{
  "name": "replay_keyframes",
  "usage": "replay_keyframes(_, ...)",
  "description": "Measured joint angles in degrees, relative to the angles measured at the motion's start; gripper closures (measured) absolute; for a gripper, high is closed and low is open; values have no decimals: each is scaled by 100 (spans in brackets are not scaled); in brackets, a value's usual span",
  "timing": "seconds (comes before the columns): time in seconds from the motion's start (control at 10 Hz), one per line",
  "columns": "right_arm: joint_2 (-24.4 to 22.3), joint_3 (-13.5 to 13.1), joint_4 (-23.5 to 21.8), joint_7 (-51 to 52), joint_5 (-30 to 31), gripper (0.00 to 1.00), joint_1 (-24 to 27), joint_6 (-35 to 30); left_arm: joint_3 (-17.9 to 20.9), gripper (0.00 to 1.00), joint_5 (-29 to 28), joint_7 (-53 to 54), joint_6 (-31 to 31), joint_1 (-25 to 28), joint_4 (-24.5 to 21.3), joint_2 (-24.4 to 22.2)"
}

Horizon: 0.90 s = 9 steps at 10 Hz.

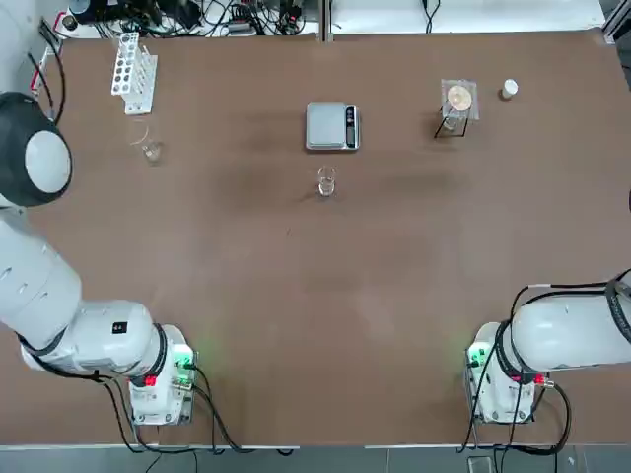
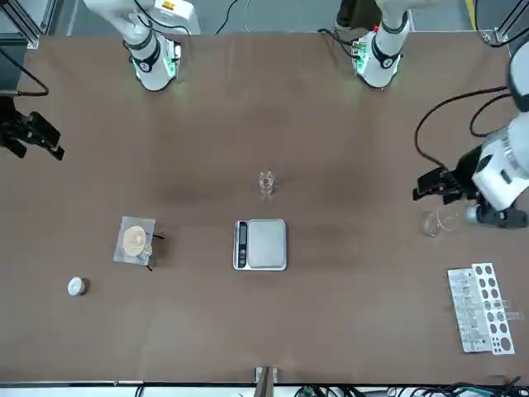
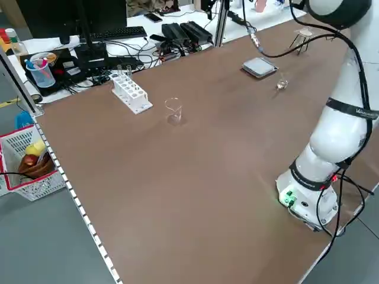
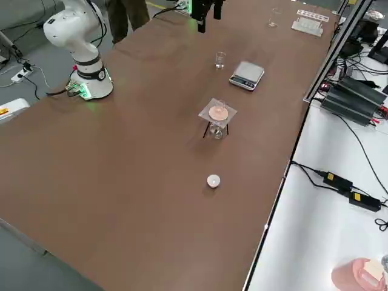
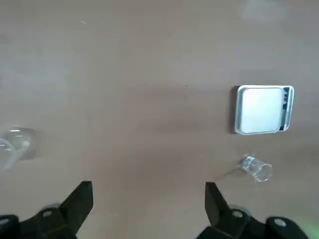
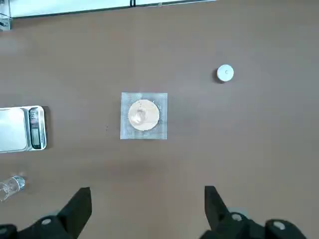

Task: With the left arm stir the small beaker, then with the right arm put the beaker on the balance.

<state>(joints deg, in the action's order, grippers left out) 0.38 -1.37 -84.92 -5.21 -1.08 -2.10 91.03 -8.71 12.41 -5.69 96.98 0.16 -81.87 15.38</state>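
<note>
My left claw (image 5: 147,199) hangs above the brown table (image 1: 315,296) with its fingers spread wide and nothing between them. It sits out toward my left side, near the clear glass vessel (image 2: 436,222) and the white test-tube rack (image 1: 133,72). My right claw (image 6: 147,201) is spread wide too, empty, raised over my right half of the table. The small beaker (image 1: 326,181) stands upright near the table's middle, just on my side of the balance (image 1: 332,127), not touching it. The balance's silver pan is bare.
</note>
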Motion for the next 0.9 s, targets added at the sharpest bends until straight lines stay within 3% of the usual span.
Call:
replay_keyframes(0.3, 7, 0, -6, 0, 11, 0, -1, -7, -145, 2, 46, -635, 942, -822, -776, 47)
replay_keyframes(0.7, 8, 6, -13, 0, 12, 0, -45, 45, -814, 14, 836, -719, 2417, -873, -1977, 38)
replay_keyframes(0.9, 8, 6, -18, 0, 12, 0, -56, 118, -1189, 17, 1207, -719, 3527, -857, -2669, 17)
